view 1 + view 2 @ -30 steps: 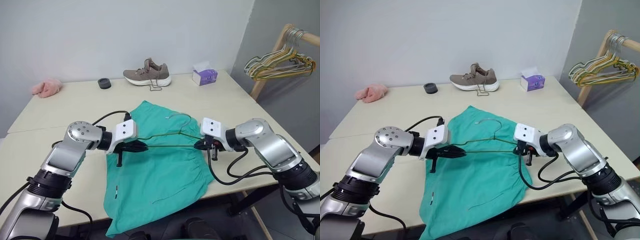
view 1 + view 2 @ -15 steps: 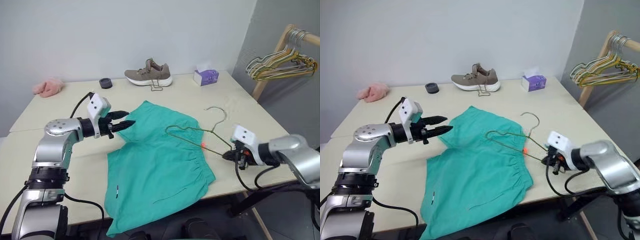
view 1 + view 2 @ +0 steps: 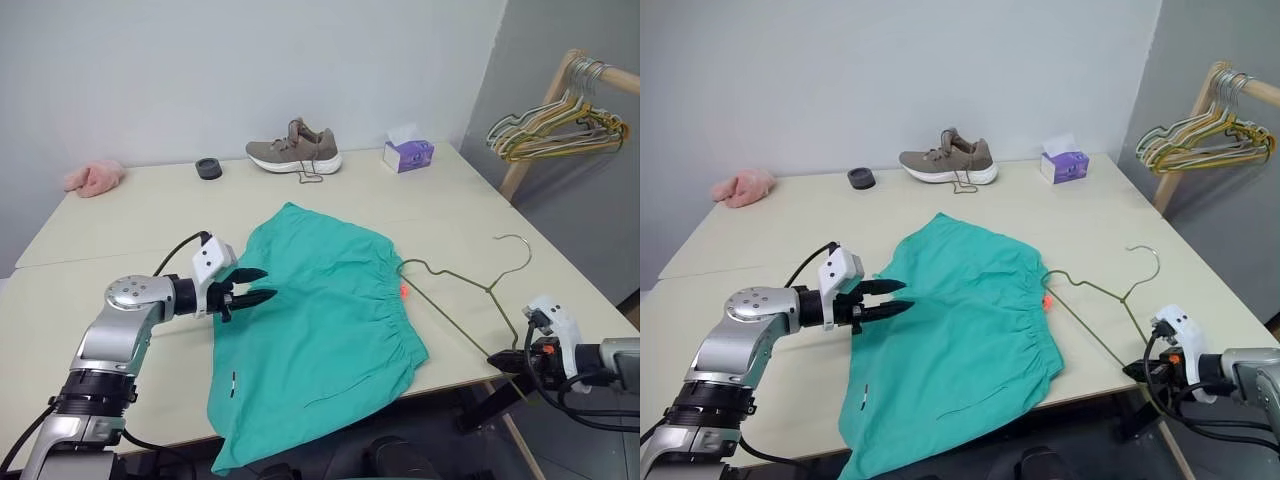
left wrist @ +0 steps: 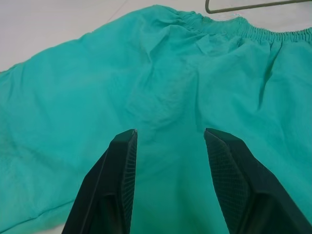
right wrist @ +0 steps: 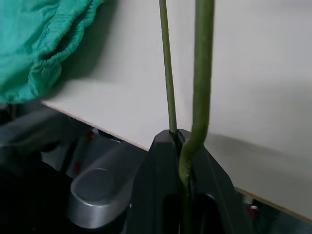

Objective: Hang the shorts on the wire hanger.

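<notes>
Shorts (image 3: 320,320) flat mid-table, hem over the 6 o'clock edge. Left gripper (image 3: 258,286) at their 9 o'clock, fingers apart, empty. Right gripper (image 3: 500,360) at 4 o'clock, clamped on hanger (image 3: 455,300), which lies beside the waistband.

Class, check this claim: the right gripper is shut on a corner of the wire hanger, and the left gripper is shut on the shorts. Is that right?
Not quite. The right gripper is indeed shut on a corner of the wire hanger, but the left gripper is open: the left wrist view shows its two fingers spread apart over the shorts, clamping no fabric.
</notes>
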You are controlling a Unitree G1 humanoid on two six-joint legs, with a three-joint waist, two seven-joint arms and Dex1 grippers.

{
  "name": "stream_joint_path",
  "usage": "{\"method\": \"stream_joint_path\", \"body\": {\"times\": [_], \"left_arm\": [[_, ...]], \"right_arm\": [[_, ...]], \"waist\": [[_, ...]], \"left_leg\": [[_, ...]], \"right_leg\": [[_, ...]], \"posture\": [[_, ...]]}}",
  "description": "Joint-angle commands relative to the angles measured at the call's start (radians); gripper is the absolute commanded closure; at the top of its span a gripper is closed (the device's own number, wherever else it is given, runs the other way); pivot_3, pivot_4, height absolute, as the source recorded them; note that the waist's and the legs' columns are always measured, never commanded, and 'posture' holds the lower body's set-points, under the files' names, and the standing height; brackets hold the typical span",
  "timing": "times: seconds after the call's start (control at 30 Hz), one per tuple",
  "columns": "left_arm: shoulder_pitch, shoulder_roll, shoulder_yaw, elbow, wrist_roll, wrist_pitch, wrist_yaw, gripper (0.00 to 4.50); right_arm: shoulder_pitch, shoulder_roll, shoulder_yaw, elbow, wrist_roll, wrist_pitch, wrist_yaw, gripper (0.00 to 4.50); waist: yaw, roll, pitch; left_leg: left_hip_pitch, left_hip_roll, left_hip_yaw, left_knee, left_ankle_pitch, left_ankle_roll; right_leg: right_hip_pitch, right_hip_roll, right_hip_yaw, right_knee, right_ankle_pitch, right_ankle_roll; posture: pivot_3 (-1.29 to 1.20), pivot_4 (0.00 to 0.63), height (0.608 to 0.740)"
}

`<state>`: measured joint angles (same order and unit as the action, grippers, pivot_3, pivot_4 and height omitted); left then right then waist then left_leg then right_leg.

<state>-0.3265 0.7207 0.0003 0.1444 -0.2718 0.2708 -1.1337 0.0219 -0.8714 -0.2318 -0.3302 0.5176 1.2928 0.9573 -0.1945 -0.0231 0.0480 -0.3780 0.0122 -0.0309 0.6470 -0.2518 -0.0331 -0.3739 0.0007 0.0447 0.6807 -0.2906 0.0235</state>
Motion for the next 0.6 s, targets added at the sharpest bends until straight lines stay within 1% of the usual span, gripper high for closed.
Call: {"method": "stream_joint_path", "body": {"times": [0.03, 0.13, 0.2, 0.33, 0.47, 0.6], "left_arm": [[-0.027, 0.011, -0.004, -0.036, 0.003, -0.023, -0.010, 2.21], [-0.022, 0.015, -0.008, -0.040, 0.012, -0.037, -0.014, 2.21], [-0.017, 0.016, -0.006, -0.045, 0.011, -0.040, -0.014, 2.21], [-0.002, 0.013, 0.004, -0.052, 0.005, -0.040, -0.003, 2.21], [0.009, 0.004, 0.016, -0.072, -0.028, -0.002, -0.002, 2.21], [0.006, 0.003, 0.014, -0.062, -0.023, -0.014, 0.002, 2.21]], "right_arm": [[-0.039, 0.020, -0.004, -0.006, 0.048, 0.062, -0.042, 4.50], [-0.056, 0.036, 0.006, 0.028, 0.060, 0.109, -0.074, 4.50], [-0.066, 0.031, -0.009, 0.049, 0.080, 0.131, -0.075, 4.50], [-0.086, 0.026, -0.079, 0.078, 0.147, 0.178, -0.061, 4.50], [-0.115, 0.063, -0.144, 0.109, 0.170, 0.248, -0.114, 4.50], [-0.084, 0.064, -0.136, 0.078, 0.191, 0.272, -0.130, 4.50]], "waist": [[0.000, 0.000, 0.000], [0.001, 0.000, 0.000], [0.002, 0.000, 0.000], [0.004, 0.000, 0.000], [0.007, 0.000, 0.000], [0.008, 0.000, 0.000]], "left_leg": [[0.000, 0.000, 0.000, 0.000, 0.000, 0.000], [0.000, 0.000, 0.000, 0.000, 0.000, 0.000], [0.000, 0.000, 0.001, 0.000, 0.000, 0.000], [0.000, 0.000, 0.001, 0.000, 0.000, 0.000], [0.000, 0.000, 0.001, 0.000, 0.000, 0.000], [0.000, 0.000, 0.001, 0.000, 0.000, 0.000]], "right_leg": [[0.000, 0.000, 0.000, 0.000, 0.000, 0.000], [0.000, 0.000, 0.000, 0.000, 0.000, 0.000], [0.000, 0.000, 0.000, 0.000, 0.000, 0.000], [0.000, 0.000, 0.000, 0.000, 0.000, 0.000], [0.000, 0.000, 0.000, 0.000, 0.000, 0.000], [0.000, 0.000, 0.000, 0.000, 0.000, 0.000]], "posture": [[-0.20, 0.000, 0.740], [-0.19, 0.000, 0.740], [-0.19, 0.000, 0.740], [-0.18, 0.000, 0.740], [-0.18, 0.000, 0.740], [-0.18, 0.000, 0.740]]}}
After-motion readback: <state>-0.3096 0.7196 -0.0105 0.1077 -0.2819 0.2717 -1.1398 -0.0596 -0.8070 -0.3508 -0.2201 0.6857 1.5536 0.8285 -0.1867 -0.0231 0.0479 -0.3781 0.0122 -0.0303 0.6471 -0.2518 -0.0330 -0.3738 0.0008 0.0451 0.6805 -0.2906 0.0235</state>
